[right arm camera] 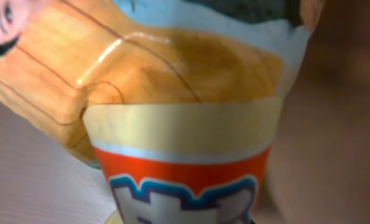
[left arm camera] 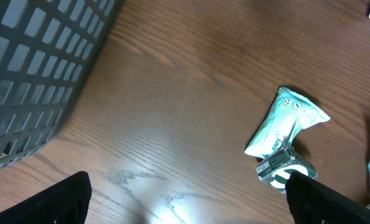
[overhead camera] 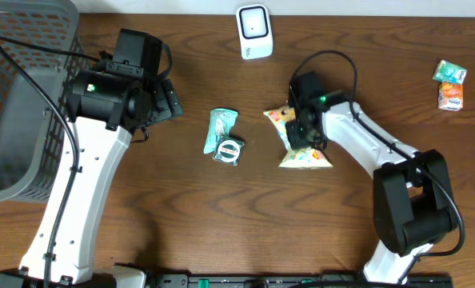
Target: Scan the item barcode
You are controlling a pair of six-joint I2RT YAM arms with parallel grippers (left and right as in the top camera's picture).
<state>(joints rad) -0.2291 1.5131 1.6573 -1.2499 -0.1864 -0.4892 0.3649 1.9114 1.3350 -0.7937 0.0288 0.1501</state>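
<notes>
Snack bag half-hidden, right jaws seemingly clamped

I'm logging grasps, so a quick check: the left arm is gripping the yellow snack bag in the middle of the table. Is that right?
Wrong arm. It is the right arm that grips the snack bag in the middle of the table, as the overhead view shows. The left arm is over by the basket, its fingers open and empty.

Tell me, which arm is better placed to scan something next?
Right: the right pincer is shut on the snack bag, ready for the scanner; the left pincer is open and empty.
</notes>
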